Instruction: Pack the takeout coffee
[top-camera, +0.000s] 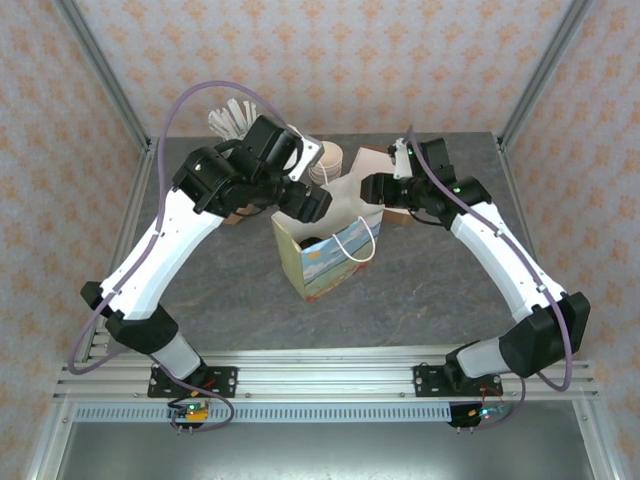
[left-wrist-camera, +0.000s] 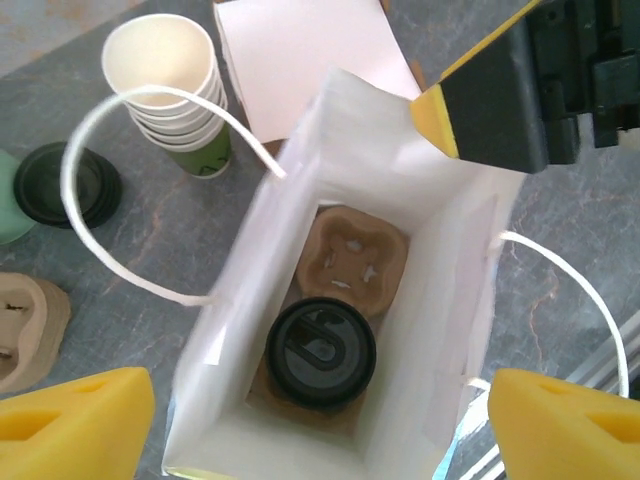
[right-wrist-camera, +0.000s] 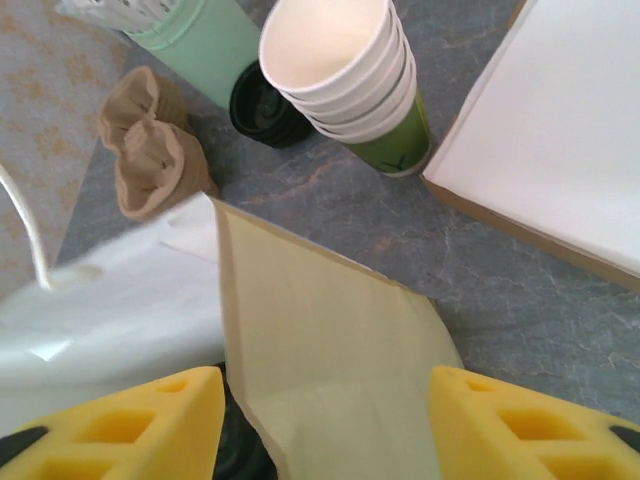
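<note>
Small paper cup with a round black plastic lid (left-wrist-camera: 320, 352), seated inside a white paper bag with cord handles (left-wrist-camera: 440, 300).
The cup stands in a brown moulded-pulp carrier (left-wrist-camera: 355, 262) on the bag's floor, below and between the spread, empty yellow fingers of the left gripper (left-wrist-camera: 320, 392). The right gripper (right-wrist-camera: 325, 390) also has its fingers apart, with one wall of the bag between them.

Takeout coffee (left-wrist-camera: 320, 352) sits inside bag (left-wrist-camera: 400, 170), seemingly on carrier (left-wrist-camera: 355, 262)
</note>
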